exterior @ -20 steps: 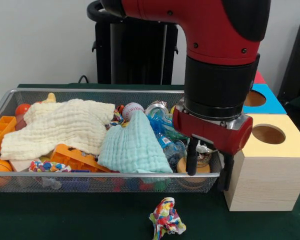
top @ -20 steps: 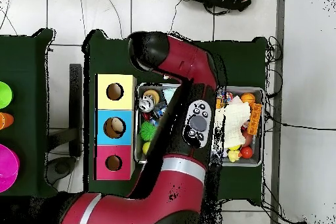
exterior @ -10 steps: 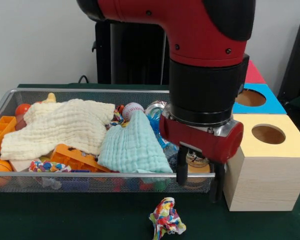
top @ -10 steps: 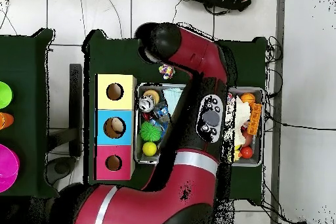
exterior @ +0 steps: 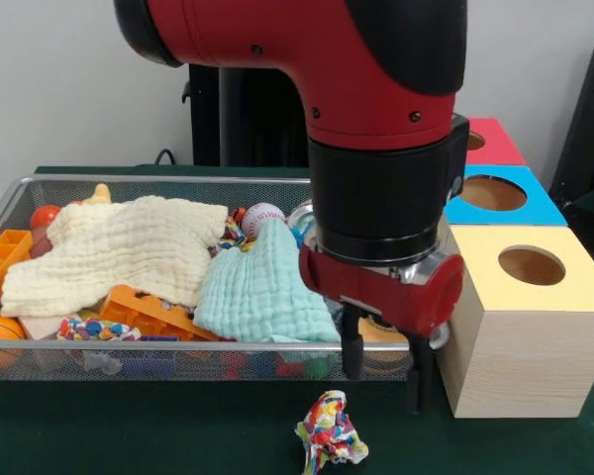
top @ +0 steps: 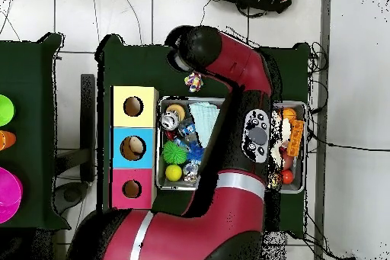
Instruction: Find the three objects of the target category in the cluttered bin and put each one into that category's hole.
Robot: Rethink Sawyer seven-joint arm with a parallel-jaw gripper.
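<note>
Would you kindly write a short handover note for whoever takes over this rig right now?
Gripper: open and empty, at the bin's front rim beside the yellow box.
Crumpled colourful wrappers: one lies on the table outside the bin, in front of it; another sits in the bin's front corner by the orange block.
Blue hole: the overhead view shows something inside; I cannot tell what.
Left: grab the wrapper on the table, then the one in the bin, and drop both into the blue hole. The third may be under the cloths.
</note>
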